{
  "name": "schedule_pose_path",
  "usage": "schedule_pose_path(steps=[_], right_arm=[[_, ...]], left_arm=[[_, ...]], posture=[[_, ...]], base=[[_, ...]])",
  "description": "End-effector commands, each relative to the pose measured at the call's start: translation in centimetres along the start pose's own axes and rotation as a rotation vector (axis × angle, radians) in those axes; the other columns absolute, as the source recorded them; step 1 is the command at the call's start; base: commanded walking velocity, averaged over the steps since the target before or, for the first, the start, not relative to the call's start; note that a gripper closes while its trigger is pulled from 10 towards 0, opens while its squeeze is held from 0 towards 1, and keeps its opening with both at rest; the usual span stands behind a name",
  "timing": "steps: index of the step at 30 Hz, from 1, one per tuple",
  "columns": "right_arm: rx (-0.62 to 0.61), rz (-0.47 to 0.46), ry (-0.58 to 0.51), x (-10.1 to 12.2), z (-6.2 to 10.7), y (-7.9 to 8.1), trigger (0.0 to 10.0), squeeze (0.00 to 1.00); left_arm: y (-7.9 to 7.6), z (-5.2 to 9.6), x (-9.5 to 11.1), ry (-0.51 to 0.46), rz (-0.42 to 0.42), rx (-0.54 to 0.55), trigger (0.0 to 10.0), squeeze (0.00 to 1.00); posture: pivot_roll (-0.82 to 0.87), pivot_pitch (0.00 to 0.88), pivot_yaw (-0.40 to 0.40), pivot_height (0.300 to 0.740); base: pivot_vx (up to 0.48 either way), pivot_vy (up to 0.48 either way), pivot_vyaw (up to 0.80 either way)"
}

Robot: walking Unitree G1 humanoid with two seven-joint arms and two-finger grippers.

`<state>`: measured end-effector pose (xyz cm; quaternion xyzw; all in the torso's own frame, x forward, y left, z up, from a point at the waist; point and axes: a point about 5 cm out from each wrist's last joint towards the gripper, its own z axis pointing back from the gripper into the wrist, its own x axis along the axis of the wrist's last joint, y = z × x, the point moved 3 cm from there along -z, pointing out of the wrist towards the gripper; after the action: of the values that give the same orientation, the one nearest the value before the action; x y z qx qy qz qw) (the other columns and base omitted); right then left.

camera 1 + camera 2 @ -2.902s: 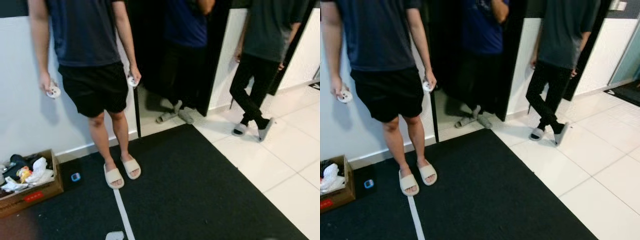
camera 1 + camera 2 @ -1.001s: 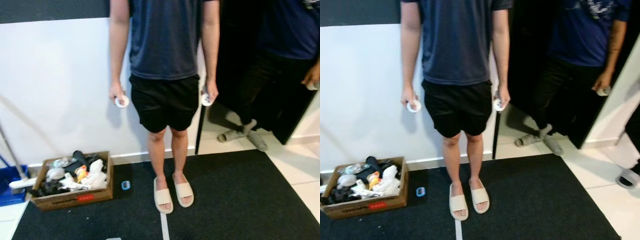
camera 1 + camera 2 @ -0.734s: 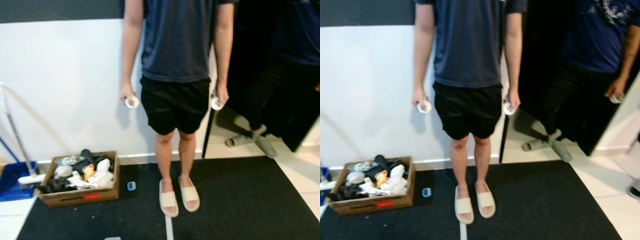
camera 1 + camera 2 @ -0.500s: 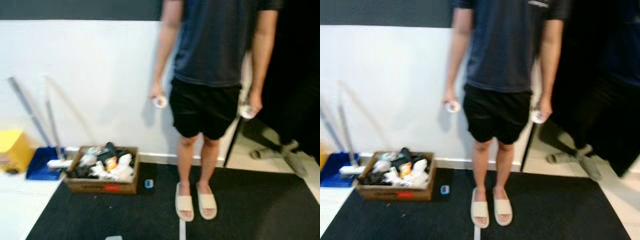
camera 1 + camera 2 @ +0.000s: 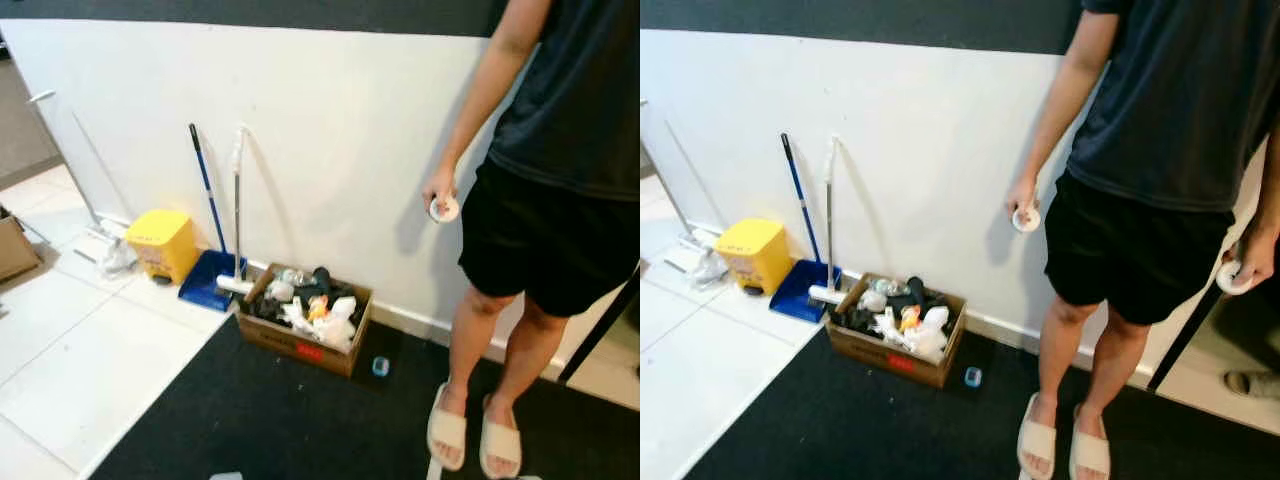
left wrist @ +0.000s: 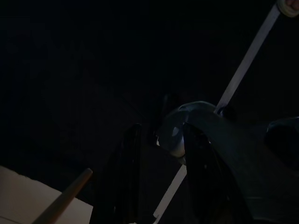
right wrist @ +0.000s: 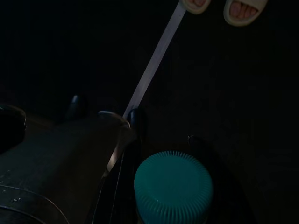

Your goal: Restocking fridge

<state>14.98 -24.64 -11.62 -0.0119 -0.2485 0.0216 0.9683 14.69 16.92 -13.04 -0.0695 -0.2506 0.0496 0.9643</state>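
You're carrying the one stock item in the right gripper (image 7: 161, 154): a bottle with a ribbed teal cap (image 7: 173, 185). It is sitting between the two black fingers (image 7: 135, 122), cap end toward the wrist camera. So its long axis is running along the fingers, pointing down at the black mat (image 5: 840, 430). The fingers are looking clamped on it from both sides.

The left gripper (image 6: 159, 154) is hanging idle over the same mat, holding nothing. I can't tell from this dark view whether its fingers are parted or closed.

The key relation: no fridge is showing ahead of you. The head cameras are facing a white wall (image 5: 330, 150), so I judge you're in transit and needing to turn before any placing. Since the right arm is the loaded one, the fridge opening will need to end up on that side.

Counts:
- 1 bottle, 1 teal cap.
- 1 person (image 5: 1160, 150) standing at your right front, in 2 pale slides (image 5: 1037, 447), holding 2 white ring controllers (image 5: 1026, 220), one per hand.
- 1 cardboard box (image 5: 300, 345) of mixed junk against the wall.
- 1 yellow bin (image 5: 160, 242), 1 blue dustpan (image 5: 208, 285), 3 long handles (image 5: 237, 200) leaning on the wall.
- 1 white line (image 7: 154, 65) on the mat, running toward the person's feet.
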Motion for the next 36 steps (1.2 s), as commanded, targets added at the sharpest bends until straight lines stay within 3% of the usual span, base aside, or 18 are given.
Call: schedule_pose_path(steps=[1, 9, 21, 36], right_arm=[[-0.009, -0.003, 0.02, -0.66, 0.11, -0.12, 10.0, 0.0], [-0.005, -0.008, 0.013, -0.36, 0.04, 0.0, 10.0, 0.0], [0.012, -0.003, 0.007, -0.15, -0.04, 0.29, 10.0, 0.0], [0.035, 0.003, 0.002, -0.03, -0.07, 0.56, 10.0, 0.0]], left_arm=[[-0.02, 0.01, -0.05, 0.001, 0.003, -0.006, 10.0, 0.0], [0.08, 0.03, -0.06, 0.003, -0.006, -0.003, 10.0, 0.0], [0.16, 0.05, -0.14, 0.002, 0.009, 0.004, 10.0, 0.0], [0.17, 0.05, -0.14, 0.003, -0.001, 0.003, 10.0, 0.0]], posture=[[-0.07, 0.0, -0.022, 0.74], [-0.07, 0.0, -0.023, 0.74], [-0.07, 0.0, -0.023, 0.74], [-0.07, 0.0, -0.022, 0.74]], base=[[0.0, 0.0, 0.0], [0.0, -0.451, 0.0], [0.0, 0.0, 0.0], [0.0, 0.0, 0.79]])
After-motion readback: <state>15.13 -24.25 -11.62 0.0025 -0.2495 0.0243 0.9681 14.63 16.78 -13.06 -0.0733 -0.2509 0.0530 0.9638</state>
